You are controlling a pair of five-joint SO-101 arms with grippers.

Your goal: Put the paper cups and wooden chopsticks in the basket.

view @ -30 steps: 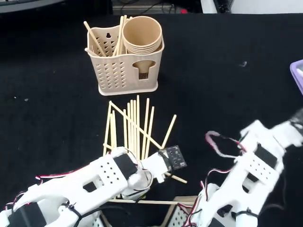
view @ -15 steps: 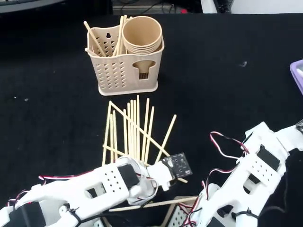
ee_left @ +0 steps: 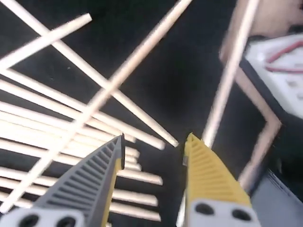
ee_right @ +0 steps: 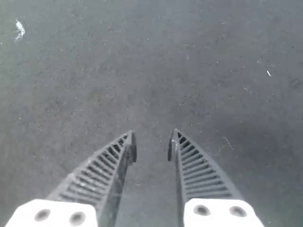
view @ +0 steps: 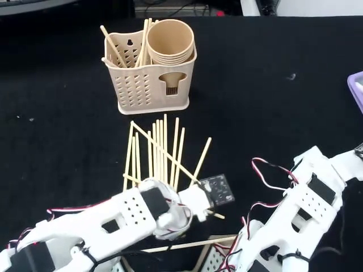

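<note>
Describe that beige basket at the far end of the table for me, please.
The basket looks like beige plastic with perforated walls and a cutout in front. It stands upright on the black table, split in two compartments: one holds stacked paper cups, the other leaning chopsticks. Nothing else touches it.

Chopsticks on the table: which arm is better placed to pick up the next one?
Left. The left gripper is open directly over the loose chopsticks, while the right gripper hangs over bare black table, off to the side of the pile.
</note>
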